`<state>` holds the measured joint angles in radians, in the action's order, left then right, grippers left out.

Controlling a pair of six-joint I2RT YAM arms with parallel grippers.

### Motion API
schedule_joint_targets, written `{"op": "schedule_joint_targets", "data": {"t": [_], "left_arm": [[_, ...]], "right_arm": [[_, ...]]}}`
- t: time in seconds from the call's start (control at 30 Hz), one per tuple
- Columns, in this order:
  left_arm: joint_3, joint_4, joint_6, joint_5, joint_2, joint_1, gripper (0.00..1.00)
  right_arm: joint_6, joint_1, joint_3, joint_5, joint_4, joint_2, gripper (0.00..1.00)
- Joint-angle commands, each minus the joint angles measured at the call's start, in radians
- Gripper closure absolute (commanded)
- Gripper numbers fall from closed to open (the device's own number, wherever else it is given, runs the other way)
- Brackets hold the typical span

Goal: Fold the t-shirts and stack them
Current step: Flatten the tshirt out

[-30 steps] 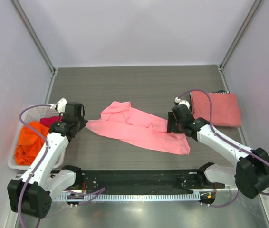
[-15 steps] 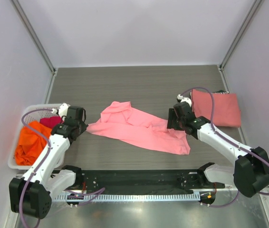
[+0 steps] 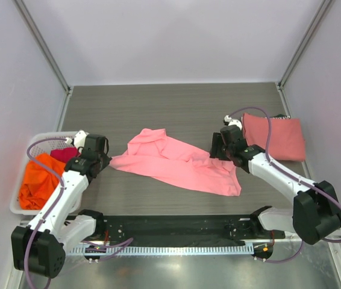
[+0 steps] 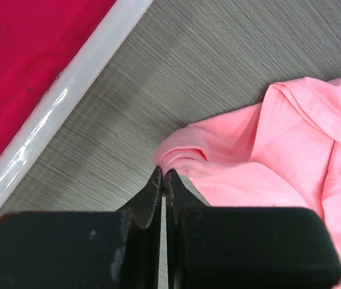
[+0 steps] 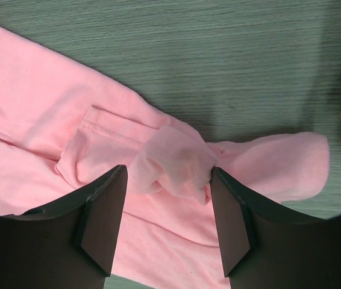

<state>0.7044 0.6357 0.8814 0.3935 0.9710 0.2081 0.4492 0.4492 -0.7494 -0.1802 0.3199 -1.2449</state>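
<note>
The light pink t-shirt (image 3: 173,161) lies crumpled and stretched out on the middle of the grey worktop (image 3: 176,105), running from its left corner towards the near right. The left gripper (image 3: 100,158) is at that left corner. In the left wrist view its jaws are pressed fully together, and their tips meet a rolled fold at the shirt's edge (image 4: 185,158). Whether any cloth is caught between them cannot be told.

The right gripper (image 3: 218,150) is at the shirt's right end. In the right wrist view its jaws stand well apart on either side of a raised bunch of pink fabric (image 5: 173,159). The bunch touches the right-hand finger (image 5: 231,223) and stops just short of the other, so the cloth is not clamped.

A darker salmon-red t-shirt (image 3: 277,137) lies folded flat near the far right corner of the worktop, apart from the pink one. At the left edge stands a white basket (image 3: 15,208) holding an orange t-shirt (image 3: 35,180) and a magenta t-shirt (image 3: 63,153). The basket's rim (image 4: 68,102) and the magenta cloth also show in the left wrist view, just beside the pink shirt's corner.
</note>
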Motion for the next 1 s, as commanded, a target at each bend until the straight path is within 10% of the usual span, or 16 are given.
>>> {"op": "schedule_joint_targets", "data": {"t": [0.0,0.5,0.97], "left_arm": [[0.0,-0.036,-0.009,0.033,-0.012,0.001,1.0],[-0.003,-0.044,-0.013,0.025,-0.014,0.001,1.0],[-0.016,-0.062,-0.015,0.019,-0.006,-0.001,1.0]], "right_arm": [[-0.014,-0.006,-0.044,0.001,-0.068,-0.013,0.37],[-0.026,-0.012,-0.059,0.024,-0.143,-0.037,0.42],[-0.018,-0.061,-0.073,-0.005,-0.189,-0.183,0.79]]}}
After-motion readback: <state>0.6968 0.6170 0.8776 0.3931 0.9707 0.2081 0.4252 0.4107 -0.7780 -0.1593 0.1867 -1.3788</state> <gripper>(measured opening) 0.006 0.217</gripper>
